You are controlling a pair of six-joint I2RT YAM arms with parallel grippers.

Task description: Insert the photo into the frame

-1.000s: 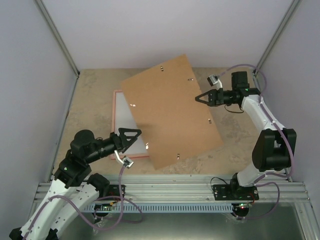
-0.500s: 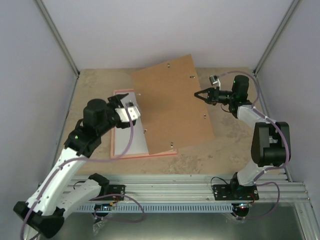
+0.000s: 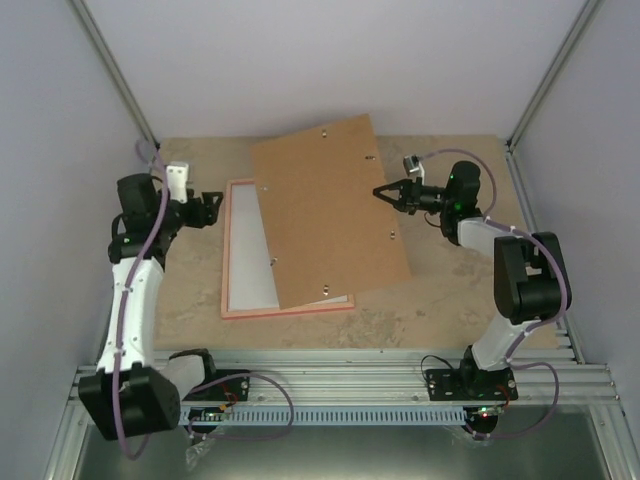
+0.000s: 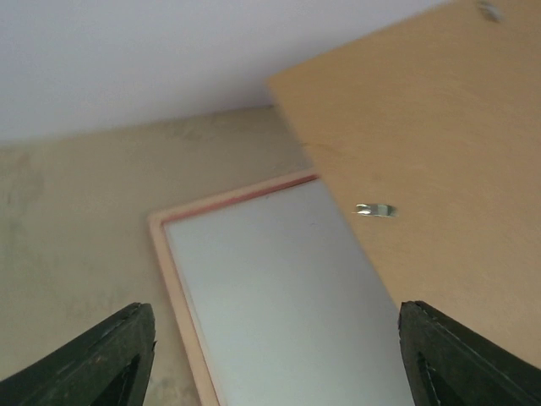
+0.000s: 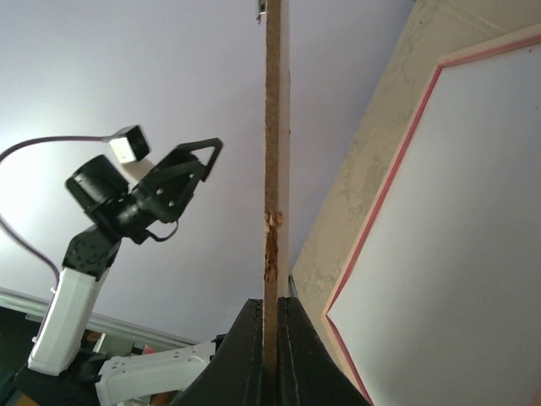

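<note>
The right fingers point(image 5: 247, 351) are closed narrow on the edge of the brown backing board point(image 3: 330, 210), holding it raised and tilted at centre. The left fingers point(image 4: 118, 355) stand wide and hold nothing, hovering at upper left near the far-left corner of the frame point(image 3: 227, 250).

The frame lies flat on the table point(image 3: 450, 290), left of centre. Its long axis runs top to bottom in the overhead view, leaning slightly. Its paler face appears to be up, with a white sheet point(image 3: 250, 255) inside. The photo is not visible in any view.

Risks:
1. The board is gripped at 1 edge only. It could pivot or slip and drop onto the frame.
2. The board overlaps the frame's right side. Dragging it could shift the frame or the sheet.
</note>
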